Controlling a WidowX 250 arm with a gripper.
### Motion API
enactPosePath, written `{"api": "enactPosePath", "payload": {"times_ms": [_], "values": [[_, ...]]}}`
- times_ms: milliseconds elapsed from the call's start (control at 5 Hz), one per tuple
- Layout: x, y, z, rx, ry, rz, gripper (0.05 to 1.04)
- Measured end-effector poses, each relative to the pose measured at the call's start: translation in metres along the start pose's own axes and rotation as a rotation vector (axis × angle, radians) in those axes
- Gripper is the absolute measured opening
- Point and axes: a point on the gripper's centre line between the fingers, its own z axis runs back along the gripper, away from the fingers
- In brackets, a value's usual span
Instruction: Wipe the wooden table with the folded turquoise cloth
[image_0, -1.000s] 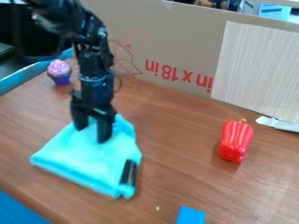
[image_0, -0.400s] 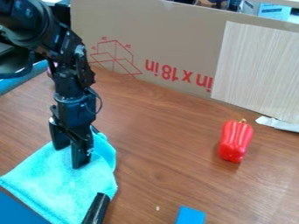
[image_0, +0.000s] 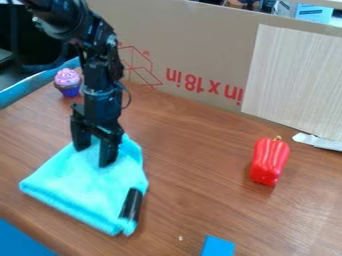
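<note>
the black gripper (image_0: 94, 157) stands with its fingers moderately apart, tips against the turquoise cloth (image_0: 73, 182) beneath it; whether a fold is caught, i cannot tell. any pull should be low and slow, lest the black cylinder (image_0: 131, 204), below and right of it, roll. wood tabletop (image_0: 194, 200) stretches right towards the red bell pepper (image_0: 270, 161); the cardboard wall (image_0: 200, 50) bounds the space behind.

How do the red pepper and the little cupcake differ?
The red pepper is long and ribbed, while the cupcake is short with a rounded top. The pepper is red with a small stem; the cupcake has pinkish-purple frosting over a darker purple-blue base. Both sit on the brown table.
</note>
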Motion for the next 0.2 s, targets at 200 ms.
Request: {"api": "enactPosePath", "payload": {"times_ms": [200], "values": [[0.0189, 0.0032, 0.0014, -0.010, -0.006, 0.044, 1.001]]}}
